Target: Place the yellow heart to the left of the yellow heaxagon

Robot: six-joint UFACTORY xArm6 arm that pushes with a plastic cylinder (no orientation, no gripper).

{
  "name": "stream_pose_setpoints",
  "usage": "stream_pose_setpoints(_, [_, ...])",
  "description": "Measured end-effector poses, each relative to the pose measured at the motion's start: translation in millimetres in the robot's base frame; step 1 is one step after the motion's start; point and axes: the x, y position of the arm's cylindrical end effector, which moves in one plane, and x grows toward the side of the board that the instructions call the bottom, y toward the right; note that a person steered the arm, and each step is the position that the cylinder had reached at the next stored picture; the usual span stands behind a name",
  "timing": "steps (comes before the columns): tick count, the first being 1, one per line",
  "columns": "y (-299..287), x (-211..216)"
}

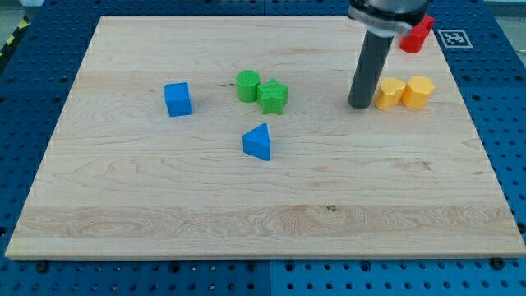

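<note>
The yellow heart (388, 94) lies at the view's right, touching or nearly touching the left side of the yellow hexagon (417, 91). My tip (359, 104) rests on the board just left of the yellow heart, with a small gap or light contact that I cannot tell apart. The dark rod rises from it toward the view's top.
A green cylinder (247, 85) and a green star (274, 96) sit together at the centre. A blue cube (177, 99) is to the left, a blue triangle (258, 141) below the green pair. A red block (417, 30), partly hidden by the arm, is at top right.
</note>
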Motion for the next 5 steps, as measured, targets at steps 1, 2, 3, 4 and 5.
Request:
stream_pose_setpoints(1, [0, 37])
stream_pose_setpoints(2, [0, 74])
stream_pose_setpoints(3, [0, 84])
stream_pose_setpoints(4, [0, 85])
stream_pose_setpoints(5, [-35, 85])
